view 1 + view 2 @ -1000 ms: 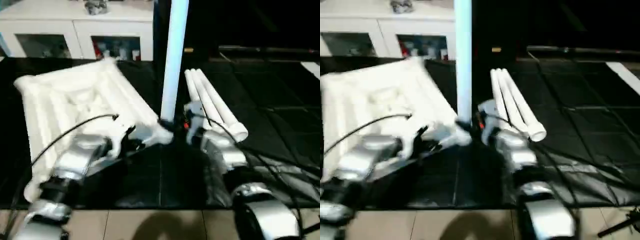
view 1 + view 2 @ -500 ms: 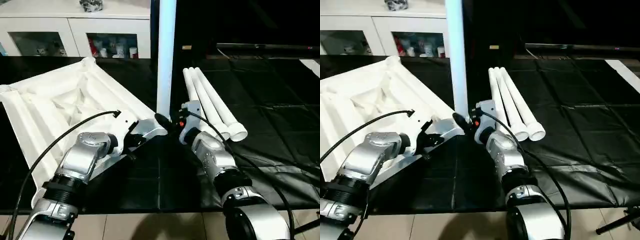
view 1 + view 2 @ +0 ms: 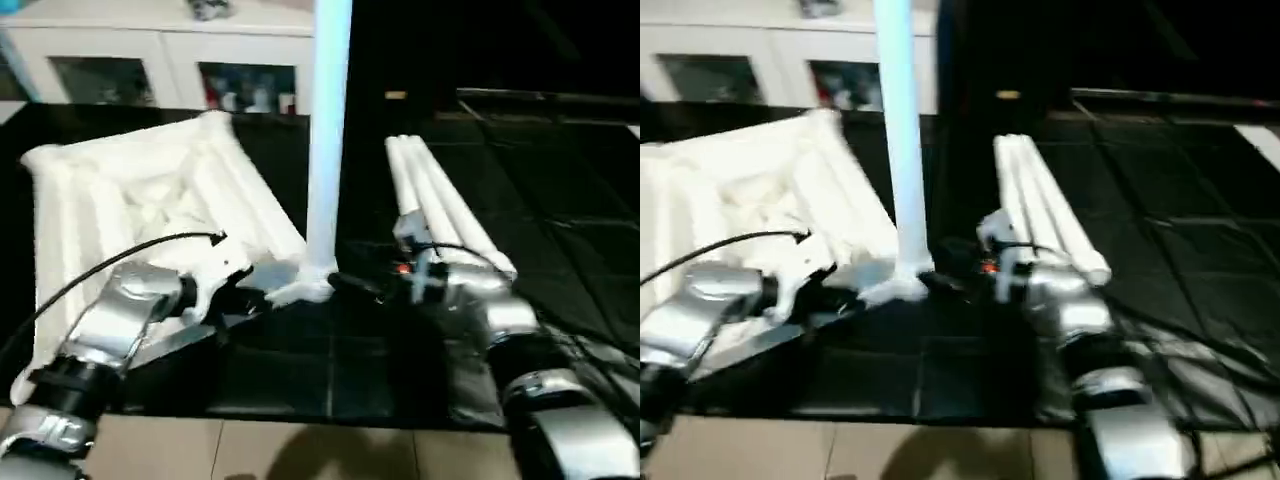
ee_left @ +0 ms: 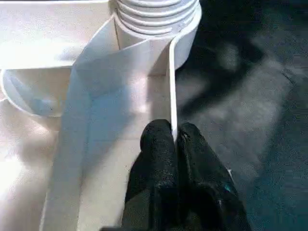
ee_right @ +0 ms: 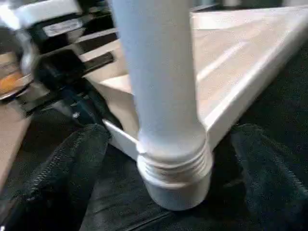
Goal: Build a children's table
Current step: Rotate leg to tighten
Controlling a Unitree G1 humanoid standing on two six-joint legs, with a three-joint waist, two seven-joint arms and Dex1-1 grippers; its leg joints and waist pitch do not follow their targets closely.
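The children's table top (image 3: 130,190) lies upside down on the black mat, ribbed underside up. One white leg (image 3: 325,130) stands upright in its near right corner socket (image 3: 310,290). Three more legs (image 3: 440,200) lie side by side on the mat to the right. My left gripper (image 4: 172,134) is shut on the thin rim of the table top, just beside that socket. My right gripper (image 5: 171,163) is open, with one finger (image 5: 72,163) on each side of the leg's threaded base and a gap on both sides.
A white glass-door cabinet (image 3: 150,60) stands behind the mat. The black mat (image 3: 560,180) stretches to the right of the loose legs. Its front edge meets tiled floor (image 3: 300,450) close to my arms. A black cable (image 3: 120,260) arcs over my left forearm.
My right gripper's fingers have spread apart and let go of the upright leg's base. The leg stays standing in the socket. My left gripper keeps its hold. The camera has shifted.
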